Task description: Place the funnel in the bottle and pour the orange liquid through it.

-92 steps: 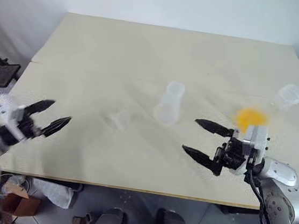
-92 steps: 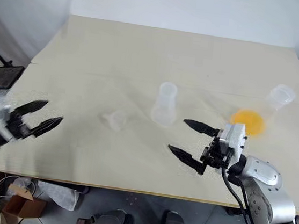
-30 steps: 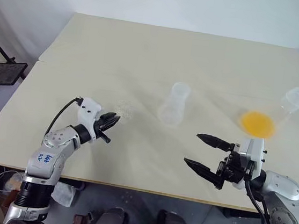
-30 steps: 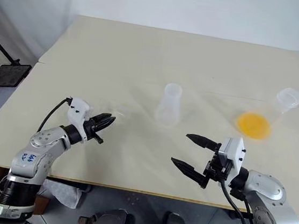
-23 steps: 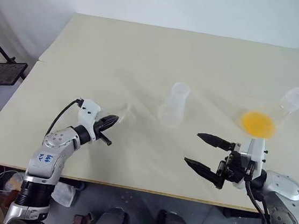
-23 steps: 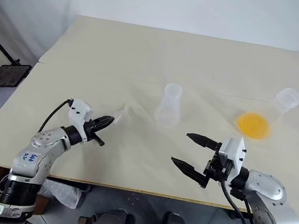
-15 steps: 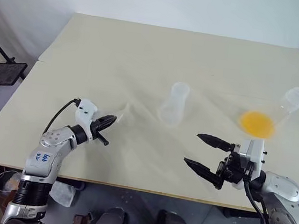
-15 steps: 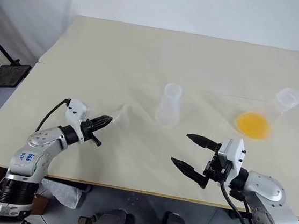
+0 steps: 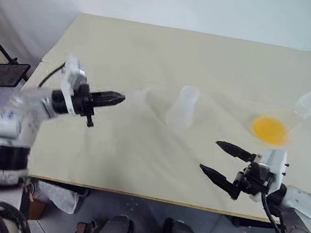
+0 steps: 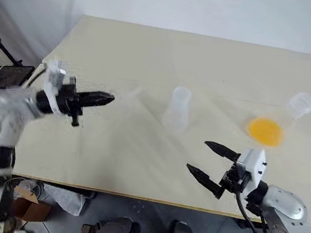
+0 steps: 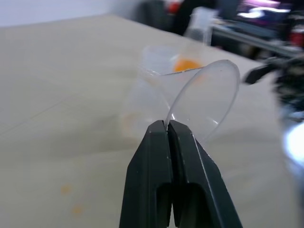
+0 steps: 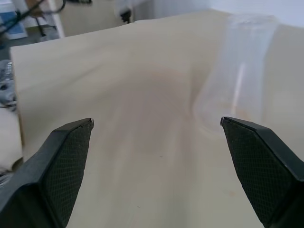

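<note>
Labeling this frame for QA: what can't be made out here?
- Funnel: spout hidden behind its own rim in the left wrist view; a faint blur in the head views.
- Bottle: base outline washes into the table, right wrist view.
- Orange liquid: depth unreadable in the head views.

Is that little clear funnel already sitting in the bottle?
Not yet. The left gripper pinches the funnel by its rim, beside the bottle.

My desk point(image 9: 151, 54) is a pale beige, matt and smooth surface. The funnel point(image 11: 206, 102) looks like thin, clear, glossy plastic. The bottle point(image 9: 180, 107) is clear, faintly frosted plastic. My right gripper point(image 9: 223, 162) has matt black fingers point(image 12: 66, 156) with a fine cross-hatched texture.
</note>
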Motion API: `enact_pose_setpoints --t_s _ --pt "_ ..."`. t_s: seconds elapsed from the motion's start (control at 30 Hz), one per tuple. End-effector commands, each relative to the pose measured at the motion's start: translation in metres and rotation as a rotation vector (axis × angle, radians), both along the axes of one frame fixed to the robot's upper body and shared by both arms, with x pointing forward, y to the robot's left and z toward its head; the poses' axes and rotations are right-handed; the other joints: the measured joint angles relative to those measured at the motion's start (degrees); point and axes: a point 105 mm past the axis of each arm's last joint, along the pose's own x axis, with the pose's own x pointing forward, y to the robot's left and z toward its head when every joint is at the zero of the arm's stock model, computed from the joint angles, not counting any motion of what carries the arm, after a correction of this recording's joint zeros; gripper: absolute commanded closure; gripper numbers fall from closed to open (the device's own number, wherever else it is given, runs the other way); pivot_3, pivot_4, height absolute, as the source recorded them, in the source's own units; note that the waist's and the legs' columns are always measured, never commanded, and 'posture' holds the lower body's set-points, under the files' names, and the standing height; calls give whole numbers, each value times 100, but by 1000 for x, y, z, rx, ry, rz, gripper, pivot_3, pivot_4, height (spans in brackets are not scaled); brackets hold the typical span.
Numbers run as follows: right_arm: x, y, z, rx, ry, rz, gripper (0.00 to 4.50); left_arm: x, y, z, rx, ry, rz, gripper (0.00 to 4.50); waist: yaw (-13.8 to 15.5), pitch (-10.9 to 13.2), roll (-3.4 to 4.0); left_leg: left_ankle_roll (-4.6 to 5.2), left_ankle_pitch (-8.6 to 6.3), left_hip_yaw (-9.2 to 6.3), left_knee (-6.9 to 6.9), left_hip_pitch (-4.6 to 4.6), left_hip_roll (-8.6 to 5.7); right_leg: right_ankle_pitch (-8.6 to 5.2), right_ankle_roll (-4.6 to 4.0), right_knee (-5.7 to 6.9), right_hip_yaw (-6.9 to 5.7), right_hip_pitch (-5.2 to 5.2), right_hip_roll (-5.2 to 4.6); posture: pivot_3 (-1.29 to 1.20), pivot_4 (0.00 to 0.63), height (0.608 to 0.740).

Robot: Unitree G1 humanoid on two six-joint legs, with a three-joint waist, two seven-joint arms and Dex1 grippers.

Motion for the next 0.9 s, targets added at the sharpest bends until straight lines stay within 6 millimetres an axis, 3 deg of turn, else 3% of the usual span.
enact_pose_setpoints --t_s 0.03,0.1,0.17,0.47,0.6,0.9 --pt "-8 -15 20 21 -110 -113 0 5 -20 26 -24 141 -104 4469 -4 -1 2 2 0 1 -2 3 -5 1 2 1 2 2 -3 0 150 740" --pt "-10 -23 27 62 -156 -203 0 7 -32 42 -35 175 -166 4469 4 0 0 7 4 0 -1 -3 -7 2 7 1 0 1 0 0 150 740" --pt "-11 -26 34 121 -191 -264 0 8 -42 46 -25 237 -199 4469 -18 0 1 8 4 4 -1 -2 -7 2 7 3 3 -2 1 0 150 740" --pt "-17 -17 50 239 -259 -357 0 29 -69 34 136 400 -138 4469 -67 3 7 1 8 13 -3 -1 -1 -2 5 24 20 -18 8 0 150 740" --pt "-20 -13 48 249 -255 -364 0 40 -73 36 157 445 -63 4469 -25 4 7 1 8 13 -3 -3 -3 -3 6 23 21 -19 7 0 150 740" --pt "-14 -14 53 285 -314 -396 0 45 -82 38 208 537 -25 4469 -35 4 6 1 8 14 -3 -4 -4 -3 7 26 23 -22 6 0 150 740"
